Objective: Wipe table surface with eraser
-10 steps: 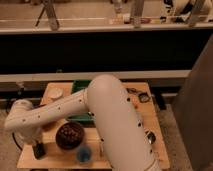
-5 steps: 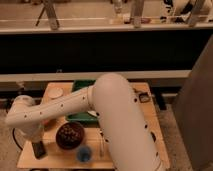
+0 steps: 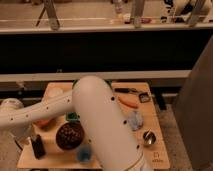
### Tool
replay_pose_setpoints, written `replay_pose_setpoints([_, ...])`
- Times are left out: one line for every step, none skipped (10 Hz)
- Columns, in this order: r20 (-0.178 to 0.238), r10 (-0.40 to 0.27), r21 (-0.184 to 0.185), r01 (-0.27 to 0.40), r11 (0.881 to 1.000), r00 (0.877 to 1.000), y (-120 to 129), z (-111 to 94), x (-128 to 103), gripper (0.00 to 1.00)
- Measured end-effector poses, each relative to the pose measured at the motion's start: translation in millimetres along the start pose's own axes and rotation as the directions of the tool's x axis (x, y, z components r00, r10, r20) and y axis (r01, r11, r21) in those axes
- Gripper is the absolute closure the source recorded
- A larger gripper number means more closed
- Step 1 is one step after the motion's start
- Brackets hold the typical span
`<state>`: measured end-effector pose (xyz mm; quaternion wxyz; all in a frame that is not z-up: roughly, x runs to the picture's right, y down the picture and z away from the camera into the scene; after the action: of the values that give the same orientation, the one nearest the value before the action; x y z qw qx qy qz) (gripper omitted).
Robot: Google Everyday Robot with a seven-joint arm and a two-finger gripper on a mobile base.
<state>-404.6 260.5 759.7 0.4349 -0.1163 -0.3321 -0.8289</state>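
Camera view. The table surface [image 3: 150,120], a light tan wooden top, is seen from above, with a small dark logo mark [image 3: 157,161] near its front right corner. A large white arm [image 3: 102,125] crosses the middle of the top and hides much of it. A dark round bowl [image 3: 69,136] stands near the front left; speckled dark contents are seen inside it, but their kind cannot be told. A small metal cup [image 3: 148,137] stands near the right edge, and what it holds cannot be told. A green tray [image 3: 73,117] is partly seen behind the bowl, mostly hidden by the arm. An orange carrot-like item [image 3: 128,102] lies on the top towards the rear right.

The eraser [image 3: 37,146], a small dark block, is seen at the front left of the table, beside the bowl. The gripper [image 3: 34,142] is placed at the eraser; its grip is not closed on the block.

Compared with half a second before, the arm's upper link is swung slightly further towards the left, covering less of the top's rear right.
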Motion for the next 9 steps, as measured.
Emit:
replay_pose_setpoints([0.002, -0.005, -0.011, 0.005, 1.0, 1.0, 2.3, 1.4, 0.5, 0.2])
replay_pose_setpoints([0.004, -0.008, -0.013, 0.008, 1.0, 1.0, 1.6, 2.0, 0.1, 0.2])
replay_pose_setpoints([0.002, -0.012, -0.017, 0.012, 1.0, 1.0, 2.1, 1.3, -1.1, 0.2])
replay_pose_setpoints([0.003, -0.008, -0.02, 0.008, 1.0, 1.0, 4.3, 0.1, -3.6, 0.2])
replay_pose_setpoints([0.003, -0.003, -0.022, 0.003, 1.0, 1.0, 7.2, 0.4, -4.6, 0.2])
replay_pose_setpoints([0.001, -0.001, -0.024, 0.001, 1.0, 1.0, 8.6, 0.8, -4.0, 0.2])
replay_pose_setpoints([0.003, -0.003, -0.025, 0.003, 1.0, 1.0, 8.0, 4.1, -4.7, 0.2])
replay_pose_setpoints([0.005, -0.002, -0.028, 0.002, 1.0, 1.0, 8.8, 8.0, -4.7, 0.21])
replay_pose_setpoints([0.007, 0.001, -0.032, -0.001, 0.999, 1.0, 9.7, 12.1, -4.7, 0.26])
